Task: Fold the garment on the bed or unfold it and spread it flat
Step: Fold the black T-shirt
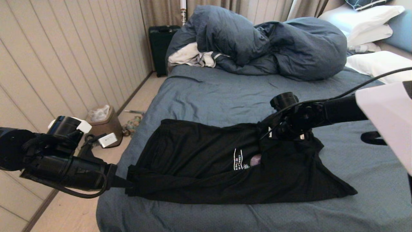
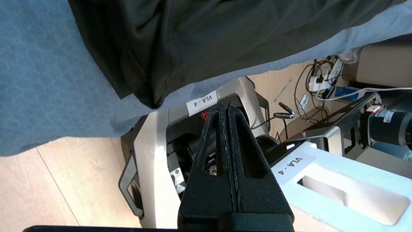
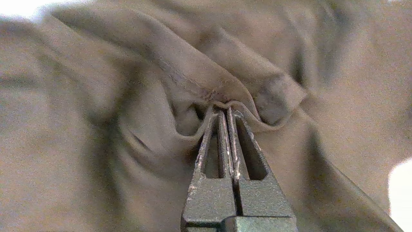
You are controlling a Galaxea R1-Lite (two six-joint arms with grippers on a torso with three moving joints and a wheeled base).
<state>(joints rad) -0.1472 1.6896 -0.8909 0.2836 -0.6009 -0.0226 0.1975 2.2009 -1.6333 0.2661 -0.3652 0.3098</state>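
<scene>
The black T-shirt [image 1: 199,161] lies partly folded across the near half of the slate-blue bed [image 1: 219,93], its white lettering [image 1: 237,159] showing near the middle. My right gripper [image 1: 268,132] hangs over the shirt's far right part. In the right wrist view this gripper [image 3: 225,110] is shut on a bunched hem of the shirt [image 3: 96,96]. My left gripper [image 1: 127,184] sits at the bed's left edge, beside the shirt's near left corner. Seen from the left wrist, it [image 2: 224,108] is shut with nothing in it, a little apart from the shirt [image 2: 193,38] and the sheet [image 2: 48,80].
A bulky dark-blue duvet [image 1: 267,45] and a white cloth [image 1: 190,56] are heaped at the far end, with white pillows [image 1: 370,19] at the far right. A black suitcase [image 1: 161,42] and a bin [image 1: 103,124] stand on the floor to the left.
</scene>
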